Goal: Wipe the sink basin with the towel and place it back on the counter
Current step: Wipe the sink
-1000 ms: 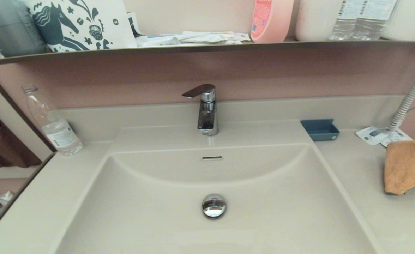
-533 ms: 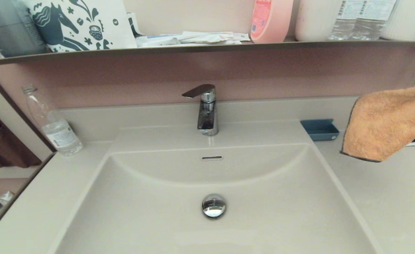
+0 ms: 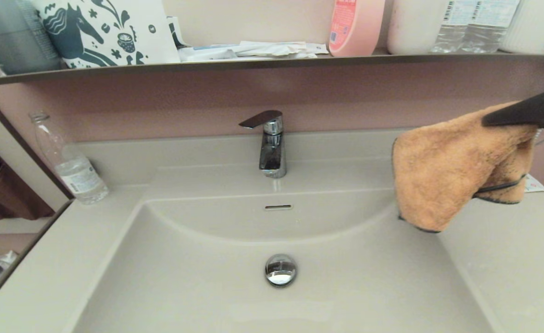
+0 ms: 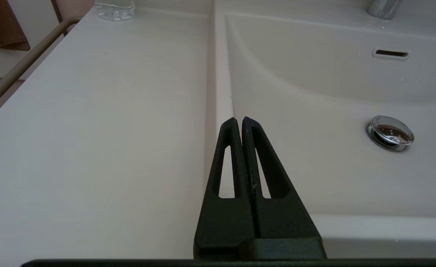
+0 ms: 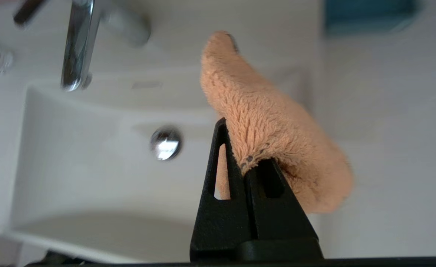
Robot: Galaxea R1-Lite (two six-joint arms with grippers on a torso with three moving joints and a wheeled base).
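Note:
The orange towel (image 3: 443,171) hangs in the air over the right rim of the sink basin (image 3: 198,282), folded and drooping. My right gripper (image 3: 487,122) comes in from the right edge of the head view and is shut on the towel's upper part. In the right wrist view the towel (image 5: 270,122) drapes over the closed right gripper (image 5: 240,148), with the drain plug (image 5: 165,142) beyond. The counter (image 3: 512,263) lies below and to the right of the towel. My left gripper (image 4: 239,119) is shut and empty, low over the basin's left rim, out of the head view.
A chrome faucet (image 3: 271,143) stands behind the basin, above the overflow slot (image 3: 278,207). A clear bottle (image 3: 71,162) sits on the left counter. A blue tray (image 5: 366,11) lies behind the towel. The upper shelf (image 3: 253,62) carries bottles and a bag.
My right gripper has lifted the towel off the right counter and carried it up and left, to the basin's right rim. The towel now hides the blue tray in the head view.

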